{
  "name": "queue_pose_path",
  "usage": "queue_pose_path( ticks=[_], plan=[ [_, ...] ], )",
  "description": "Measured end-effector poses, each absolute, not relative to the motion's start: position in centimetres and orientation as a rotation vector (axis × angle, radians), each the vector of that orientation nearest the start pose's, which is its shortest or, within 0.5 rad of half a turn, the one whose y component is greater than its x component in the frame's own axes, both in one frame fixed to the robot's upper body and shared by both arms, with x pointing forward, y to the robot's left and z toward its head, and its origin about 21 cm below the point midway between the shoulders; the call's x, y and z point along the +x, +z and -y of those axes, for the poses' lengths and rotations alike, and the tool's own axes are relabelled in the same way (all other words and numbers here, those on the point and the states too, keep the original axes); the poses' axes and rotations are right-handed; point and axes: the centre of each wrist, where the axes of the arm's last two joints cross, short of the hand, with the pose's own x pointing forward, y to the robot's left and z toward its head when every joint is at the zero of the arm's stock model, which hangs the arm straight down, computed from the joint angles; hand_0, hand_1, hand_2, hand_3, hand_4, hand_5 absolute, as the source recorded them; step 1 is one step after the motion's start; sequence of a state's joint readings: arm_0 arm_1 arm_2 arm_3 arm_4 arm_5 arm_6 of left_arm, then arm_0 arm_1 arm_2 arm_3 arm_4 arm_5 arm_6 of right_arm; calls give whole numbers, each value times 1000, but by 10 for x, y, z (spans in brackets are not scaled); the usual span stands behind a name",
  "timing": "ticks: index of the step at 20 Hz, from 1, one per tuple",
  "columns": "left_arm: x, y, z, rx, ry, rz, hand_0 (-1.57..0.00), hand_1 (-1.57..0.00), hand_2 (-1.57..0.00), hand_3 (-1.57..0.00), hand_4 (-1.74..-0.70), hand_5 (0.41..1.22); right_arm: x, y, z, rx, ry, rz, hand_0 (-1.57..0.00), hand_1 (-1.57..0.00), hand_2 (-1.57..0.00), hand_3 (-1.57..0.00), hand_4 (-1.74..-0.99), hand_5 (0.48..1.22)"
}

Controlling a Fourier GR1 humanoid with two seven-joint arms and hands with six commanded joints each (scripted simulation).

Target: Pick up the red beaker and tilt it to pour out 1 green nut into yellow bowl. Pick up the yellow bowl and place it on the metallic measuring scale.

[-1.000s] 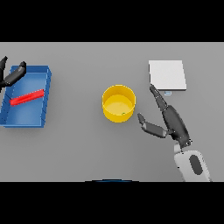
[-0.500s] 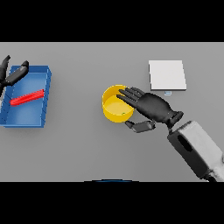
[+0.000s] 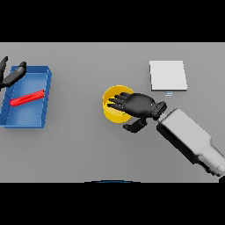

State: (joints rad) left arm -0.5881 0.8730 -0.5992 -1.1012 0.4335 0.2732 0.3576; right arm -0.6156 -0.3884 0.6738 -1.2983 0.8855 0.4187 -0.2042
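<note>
I see my right hand (image 3: 139,105) spread flat over the yellow bowl (image 3: 113,110), fingers straight, thumb hanging just beside its rim. The scale (image 3: 168,75) lies beyond the wrist. My left hand (image 3: 12,75) hovers, relaxed, at the blue tray (image 3: 26,118) holding 1 red piece (image 3: 27,98).

A blue tray (image 3: 47,79) with a red stick (image 3: 27,97) in it sits on a grey counter (image 3: 79,149).

The tray is a shallow, open rectangle with low blue walls, placed at the far left of the counter. The red stick is long and thin. It lies flat on the tray floor at a slant, its right end higher in the view than its left, across the middle.
</note>
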Motion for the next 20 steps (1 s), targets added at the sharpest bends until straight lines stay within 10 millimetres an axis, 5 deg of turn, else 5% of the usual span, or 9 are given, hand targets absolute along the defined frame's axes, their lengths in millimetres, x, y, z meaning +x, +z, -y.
queue_pose_path(
  ticks=[12, 14, 17, 20],
  plan=[
    [351, 94, -345, 573, -403, 1139, 1, 1, 1, 1, -713, 686, 351, 51, 116, -373, 2179, 1160, -3, -16, -19, -43, -1336, 810],
    [350, 96, -351, 581, -390, 1133, 1, 1, 1, 1, -714, 691, 352, 50, 114, -360, 2174, 1149, -287, -236, -176, -173, -1387, 873],
    [348, 97, -349, 583, -387, 1134, 1, 1, 1, 1, -719, 692, 352, 50, 114, -353, 2202, 1151, -914, -869, -695, -456, -1512, 1043],
    [349, 100, -354, 587, -393, 1148, 1, 1, 1, 1, -724, 696, 352, 50, 115, -324, 2203, 1171, -1235, -1211, -1122, -834, -1614, 1130]
  ],
)
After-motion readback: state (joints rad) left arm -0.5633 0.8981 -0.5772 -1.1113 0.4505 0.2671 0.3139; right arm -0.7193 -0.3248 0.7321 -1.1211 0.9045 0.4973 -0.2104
